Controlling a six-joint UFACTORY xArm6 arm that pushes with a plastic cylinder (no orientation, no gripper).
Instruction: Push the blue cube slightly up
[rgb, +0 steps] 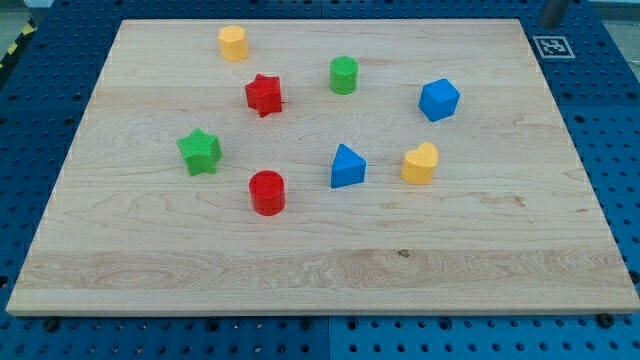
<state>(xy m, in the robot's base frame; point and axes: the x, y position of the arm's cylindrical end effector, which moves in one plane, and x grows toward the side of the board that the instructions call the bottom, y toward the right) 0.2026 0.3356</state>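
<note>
The blue cube (439, 100) sits on the wooden board (320, 270), in its upper right part. A short piece of a grey rod shows at the view's top right edge, just beyond the board's far corner; my tip (549, 22) is its lower end. It is well above and to the right of the blue cube and touches no block. A yellow heart-shaped block (420, 164) lies below the cube, and a blue triangular block (347, 167) lies below and to its left.
A green cylinder (343, 75), a red star (264, 95), a yellow hexagonal block, a green star (200, 152) and a red cylinder (267, 192) are spread over the board's left and middle. A black-and-white marker tag (553, 46) sits off the board's top right corner.
</note>
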